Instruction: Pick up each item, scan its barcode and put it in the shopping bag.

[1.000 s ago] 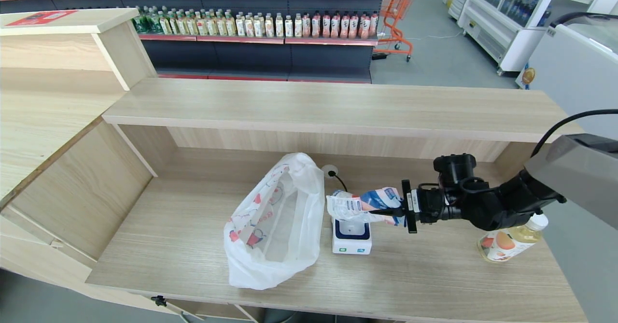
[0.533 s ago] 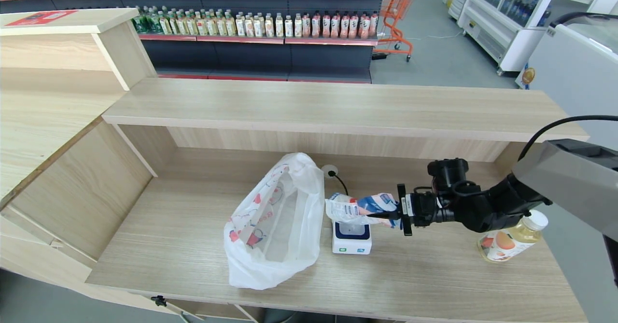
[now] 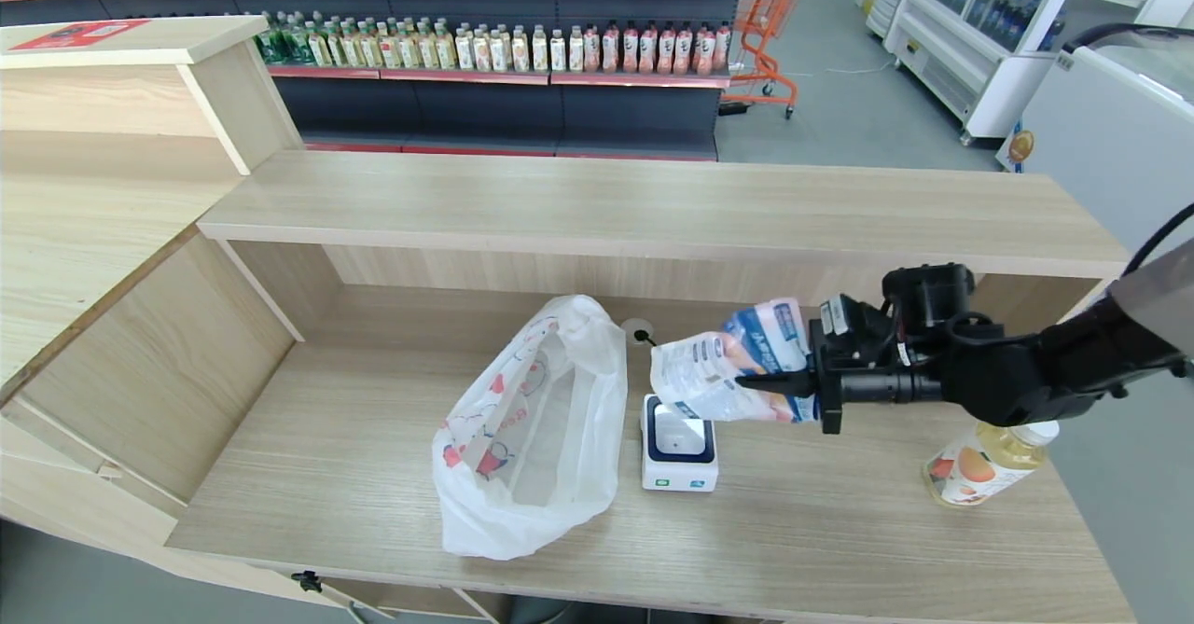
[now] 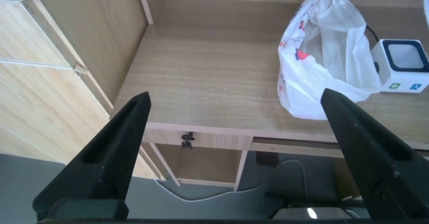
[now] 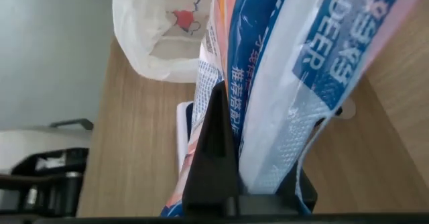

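My right gripper [image 3: 779, 386] is shut on a soft white, blue and pink packet [image 3: 723, 367], held in the air above and a little right of the white barcode scanner [image 3: 679, 443]. Close up, the packet [image 5: 281, 83] fills the space between the dark fingers [image 5: 214, 143]. The white plastic shopping bag [image 3: 532, 428] lies open on the counter just left of the scanner, also in the left wrist view as the bag [image 4: 325, 53] beside the scanner [image 4: 404, 64]. My left gripper [image 4: 234, 150] hangs open off the counter's front edge, well left of the bag.
A bottle of yellow drink [image 3: 989, 461] stands at the counter's right end, under my right arm. A raised wooden ledge [image 3: 653, 204] runs along the back. A cable [image 3: 653, 349] leads from the scanner to a hole in the counter.
My right gripper has lifted the packet up and to the right, off the scanner face, and tilted it more upright. The bag, scanner and bottle stayed put.
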